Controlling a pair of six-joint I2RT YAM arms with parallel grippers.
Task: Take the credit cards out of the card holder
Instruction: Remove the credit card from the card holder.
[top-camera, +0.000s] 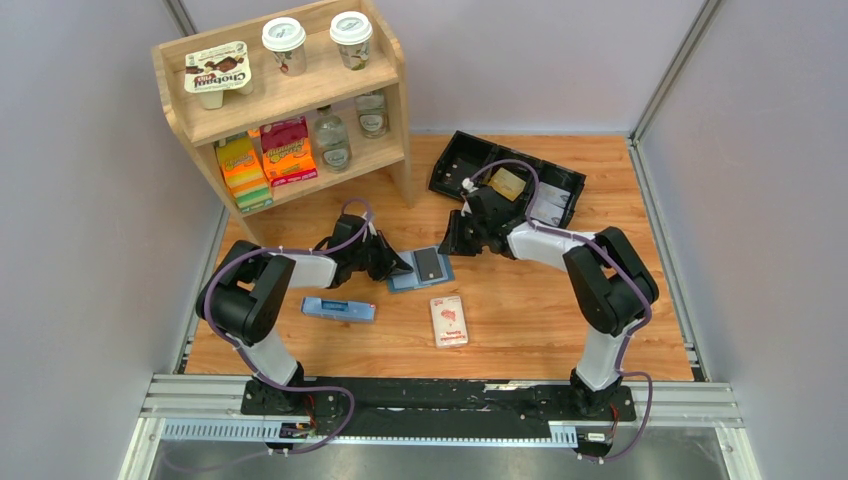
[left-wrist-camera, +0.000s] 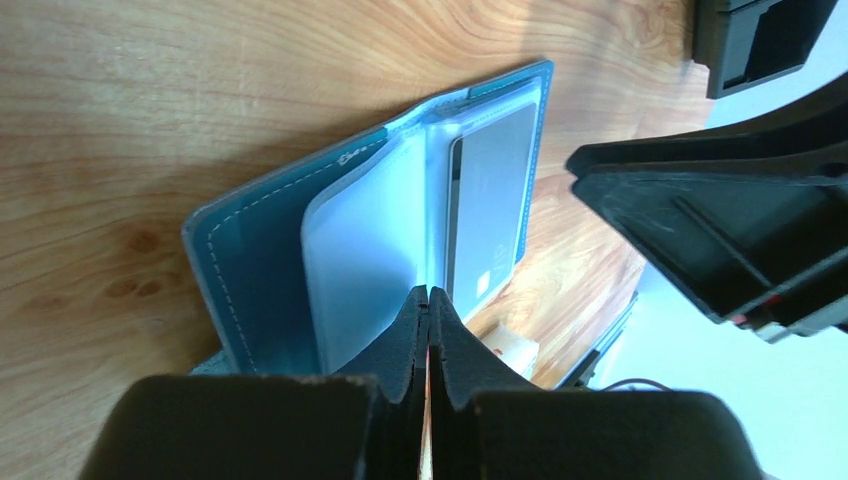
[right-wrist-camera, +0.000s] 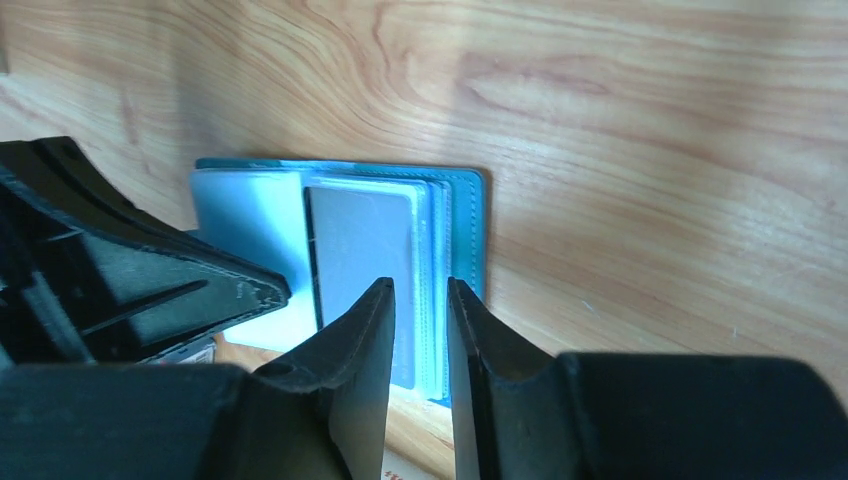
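**Items on the table (top-camera: 560, 320), by count.**
- Robot arms: two, the left arm (top-camera: 250, 295) and the right arm (top-camera: 605, 275).
- Card holder (top-camera: 405, 281), centre: one.
- Credit cards: two, a dark grey card (top-camera: 428, 264) and a tan-gold card (top-camera: 507, 183).
- Black tray (top-camera: 455, 160), 1 o'clock: one.
- Pale blue box (top-camera: 338, 309), 7 o'clock: one.
- White pack (top-camera: 449, 320) with a red picture: one.
- Wooden shelf (top-camera: 404, 130), 11 o'clock: one.

**On the shelf.**
- Lidded cups: two (top-camera: 284, 45) (top-camera: 351, 38).
- Chobani yogurt pack (top-camera: 216, 72): one.
- Glass bottles: two (top-camera: 331, 138) (top-camera: 372, 113).
- Carton stacks: two (top-camera: 243, 170) (top-camera: 288, 152); the cartons in each cannot be counted.
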